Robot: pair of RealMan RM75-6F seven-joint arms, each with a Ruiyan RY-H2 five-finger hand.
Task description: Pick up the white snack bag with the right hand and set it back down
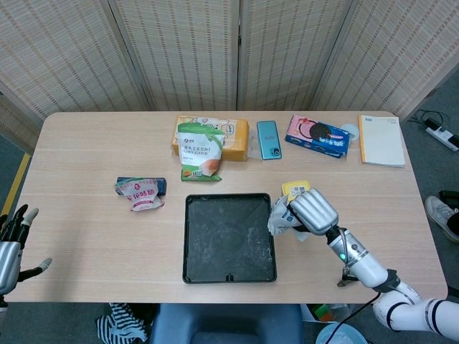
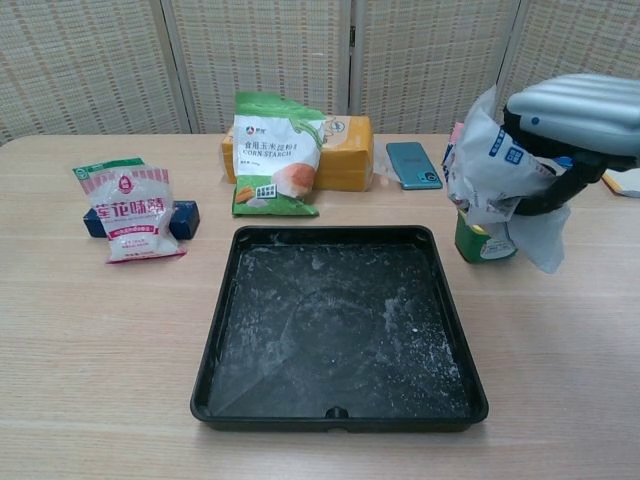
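My right hand (image 1: 313, 210) (image 2: 575, 108) grips the white snack bag (image 2: 492, 170) (image 1: 282, 216) from the side and holds it off the table, just right of the black tray (image 1: 228, 236) (image 2: 335, 325). The bag is crumpled, with blue print on it, and hangs in front of a small green and yellow tub (image 2: 482, 243) (image 1: 295, 188). My left hand (image 1: 13, 244) stays at the far left edge of the head view, off the table, with its fingers spread and nothing in it.
A corn starch bag (image 1: 200, 150) leans on an orange box (image 1: 234, 137) at the back. A teal phone (image 1: 268, 139), a cookie pack (image 1: 318, 135) and a notebook (image 1: 381, 140) lie behind. A pink and white bag (image 1: 143, 194) lies on a blue pack at left.
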